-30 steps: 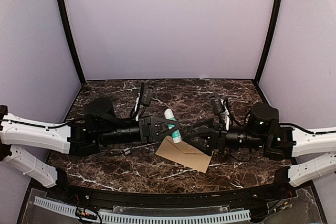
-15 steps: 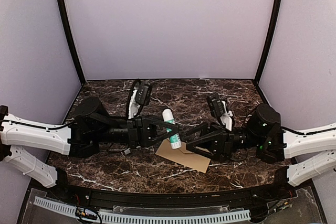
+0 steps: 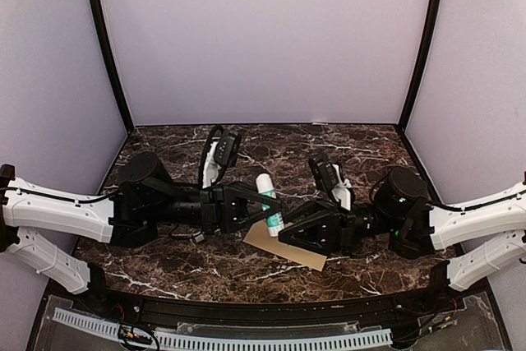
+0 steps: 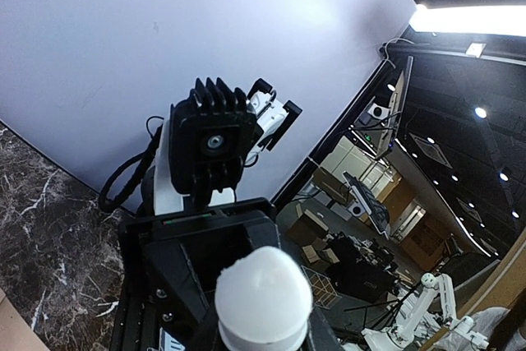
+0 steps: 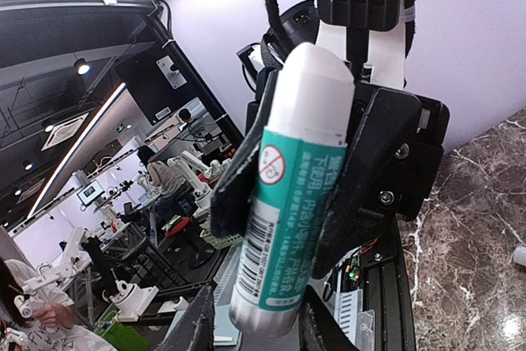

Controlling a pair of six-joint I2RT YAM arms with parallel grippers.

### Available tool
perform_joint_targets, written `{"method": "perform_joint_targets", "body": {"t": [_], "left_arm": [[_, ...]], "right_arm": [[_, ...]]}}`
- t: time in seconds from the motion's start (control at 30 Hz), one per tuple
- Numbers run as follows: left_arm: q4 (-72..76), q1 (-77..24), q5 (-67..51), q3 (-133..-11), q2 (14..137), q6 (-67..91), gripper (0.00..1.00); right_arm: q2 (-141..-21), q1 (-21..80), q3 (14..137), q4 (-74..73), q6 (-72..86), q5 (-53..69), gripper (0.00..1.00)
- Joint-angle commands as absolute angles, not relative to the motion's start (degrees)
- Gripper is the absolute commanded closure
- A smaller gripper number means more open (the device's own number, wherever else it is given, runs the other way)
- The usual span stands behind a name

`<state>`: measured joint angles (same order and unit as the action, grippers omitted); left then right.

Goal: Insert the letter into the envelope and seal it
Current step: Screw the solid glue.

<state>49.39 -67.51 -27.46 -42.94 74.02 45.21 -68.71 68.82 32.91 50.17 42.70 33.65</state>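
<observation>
The left gripper (image 3: 269,205) is clamping a white-and-teal glue stick (image 3: 266,188) above the tan envelope (image 3: 306,257), which is lying flat on the marble table (image 3: 181,265). The right gripper (image 3: 284,233) is flanking the stick's lower end with its 2 fingers; whether they are gripping cannot be told.

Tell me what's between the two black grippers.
A white glue stick with a green label, clamped in the left gripper; the right gripper flanks its base. The top and right wrist views show it.

A white-and-green tube (image 3: 268,200), likely a glue stick, stands tilted above the dark marble table (image 3: 181,262).
</observation>
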Motion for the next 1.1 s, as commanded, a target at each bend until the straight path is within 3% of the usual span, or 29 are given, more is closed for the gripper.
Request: {"method": "perform_joint_targets", "body": {"t": [0.0,0.2,0.4,0.73,1.07], "left_arm": [[51.86,-67.68,-28.47,-44.47,73.92,44.18,1.0],[51.26,-67.69,-28.34,-44.48,73.64,43.93,1.0],[46.75,-67.72,-25.34,-43.84,71.87,41.81,1.0],[31.4,-69.19,-15.18,-46.7,71.44,35.82,1.0],[22.37,-70.43,-1.99,-49.48,75.13,38.77,1.0]], "right_arm": [[-69.55,69.51,34.54,55.76,43.96,34.59,0.7],[-69.73,69.47,34.5,55.82,44.55,34.03,0.86],[-67.54,69.43,33.84,52.37,43.82,30.39,0.92],[-64.46,69.26,40.52,27.93,36.0,17.21,0.93],[-73.31,69.73,57.29,1.19,30.26,-3.08,0.91]]}}
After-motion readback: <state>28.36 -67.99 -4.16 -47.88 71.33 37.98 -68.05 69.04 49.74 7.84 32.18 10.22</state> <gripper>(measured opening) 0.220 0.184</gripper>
